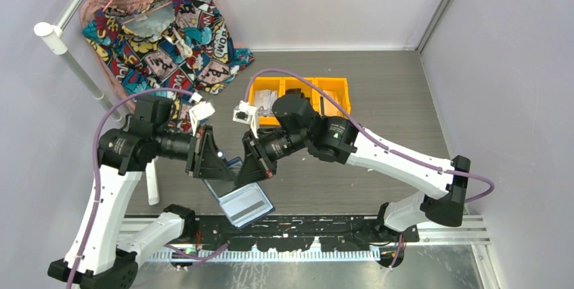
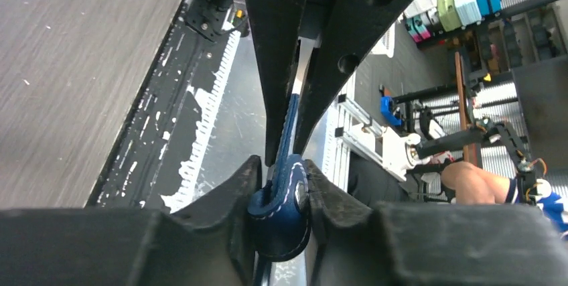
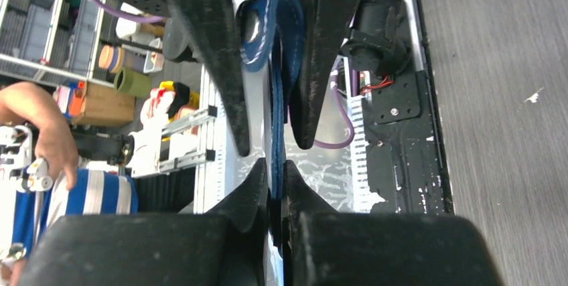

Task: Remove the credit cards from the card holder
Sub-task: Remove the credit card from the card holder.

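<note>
Overall, a comic-print garment hangs from a rail above the grey wood-grain table [image 1: 392, 79] at the far left; its lettering is too small to read with certainty. Yellow bins [image 1: 335, 86] sit at the far centre. The navy card holder [image 1: 245, 204] hangs open near the table's near edge, its pale-blue pocketed inside turned upward, and no credit card can be told apart from the pockets. The left pincer [image 2: 282, 165] is part closed, its pads pressing both sides of the holder's rounded stitched end. The right pincer [image 3: 274, 164] is almost fully closed on a thin navy edge.
</note>
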